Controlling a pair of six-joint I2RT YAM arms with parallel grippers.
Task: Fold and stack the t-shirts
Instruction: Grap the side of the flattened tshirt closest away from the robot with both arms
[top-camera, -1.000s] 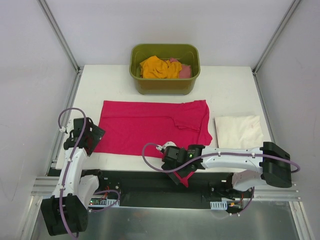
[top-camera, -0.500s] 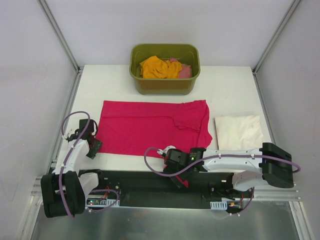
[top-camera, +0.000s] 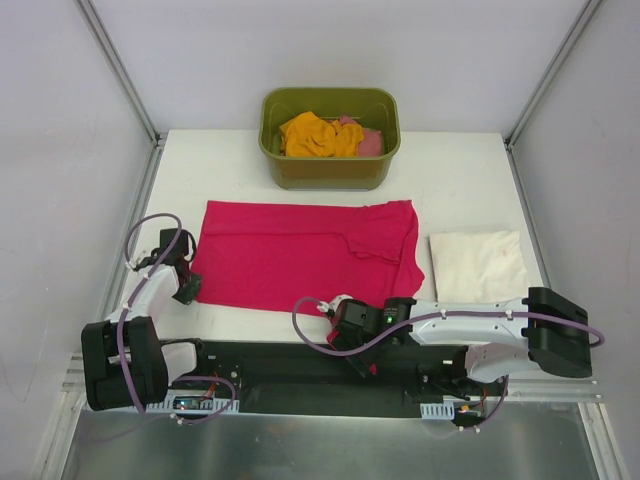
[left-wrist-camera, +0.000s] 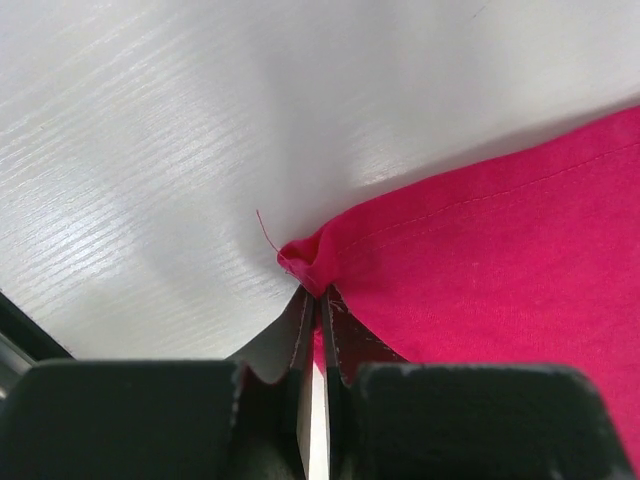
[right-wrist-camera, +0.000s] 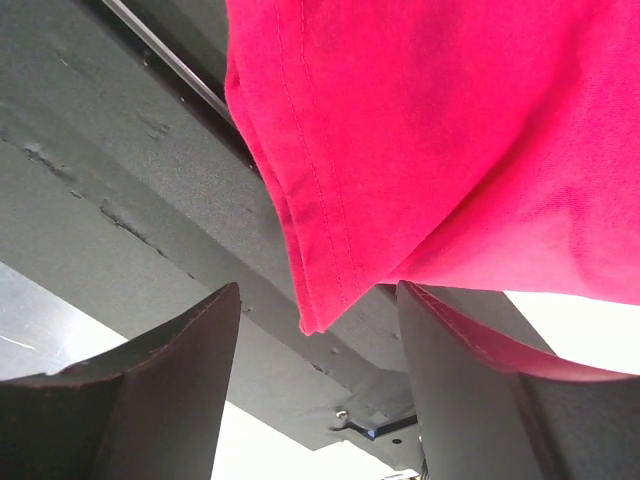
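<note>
Fingers (left-wrist-camera: 285, 345) of the left gripper (left-wrist-camera: 315, 300) are pressed tight together. They pinch the near left corner of the crimson-pink t-shirt (top-camera: 300, 255), and that corner is bunched up into a little bump on the table. Fingers (right-wrist-camera: 170, 390) of the right gripper (right-wrist-camera: 318, 300) are spread wide apart. A stitched corner of the same shirt hangs down between them, in front of the dark frame (top-camera: 290, 365) below the near table edge.

The white table (top-camera: 470, 190) is the biggest thing. The crimson-pink t-shirt comes next. It lies flat across the middle of the table, from the left side to a bit past the middle. One sleeve is folded over on its right part, and its near right bit drops off the near edge.

The olive-green tub (top-camera: 330, 172) sits at the far side, in the middle. The cream-white t-shirt (top-camera: 478, 263) lies folded in a neat block on the right, just beside the crimson-pink one. The orange t-shirt (top-camera: 318, 135) is crumpled inside the tub. The salmon-pink t-shirt (top-camera: 370, 142) peeks out beside it, at the right end of the tub.
</note>
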